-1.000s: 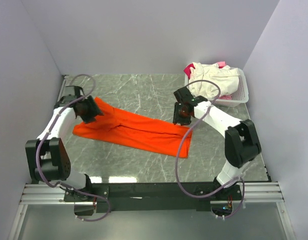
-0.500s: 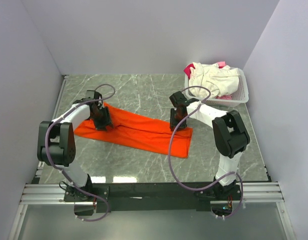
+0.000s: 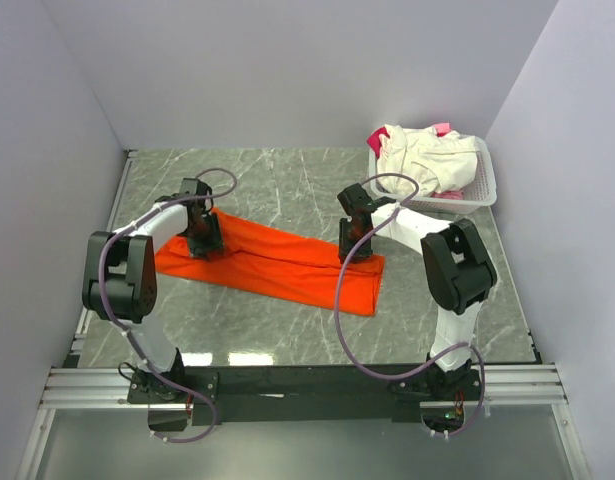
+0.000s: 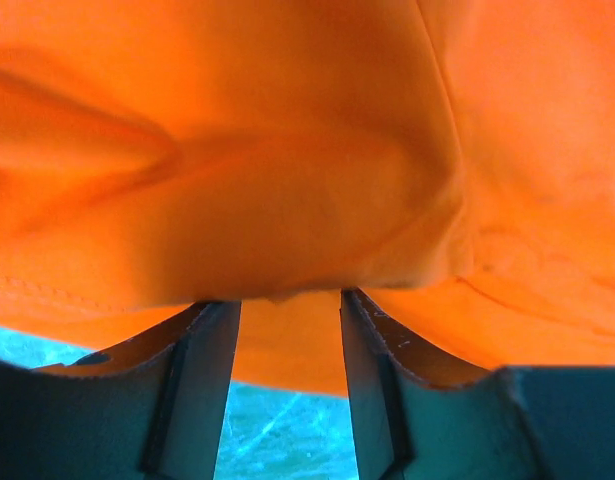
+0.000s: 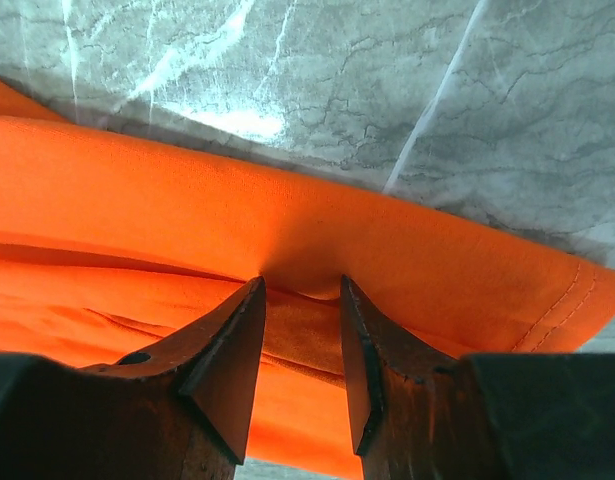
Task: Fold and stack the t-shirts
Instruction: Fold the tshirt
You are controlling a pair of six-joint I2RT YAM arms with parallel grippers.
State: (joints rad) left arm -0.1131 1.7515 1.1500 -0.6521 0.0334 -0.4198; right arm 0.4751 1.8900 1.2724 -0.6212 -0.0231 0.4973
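The orange t-shirt (image 3: 277, 265) lies on the marble table (image 3: 287, 180) as a long, narrow band. It slants from the far left towards the near right, and its right end is squared off near the middle of the table.

Your left gripper (image 3: 202, 240) is down on the upper left part of the band. In the left wrist view its fingers (image 4: 202, 380) stand a little apart and are still closing, so it is not yet grasping the shirt. The cloth drapes over the fingertips, and a strip of table shows below it.

Your right gripper (image 3: 349, 248) sits on the far edge of the band close to the right end. In the right wrist view its fingers (image 5: 227, 370) stand apart over the band, and the cloth lies unpinched between the tips. A stitched hem shows at the right of that view, and bare marble lies beyond the fold.

Both arms reach inward from their bases, so the two grippers are at opposite ends of the same garment.

Well apart from the shirt, in the far right corner, a white slatted basket (image 3: 484, 190) holds a heaped cream-white t-shirt (image 3: 422, 160). Bits of a pink t-shirt (image 3: 442, 128) peek out behind and beside it.
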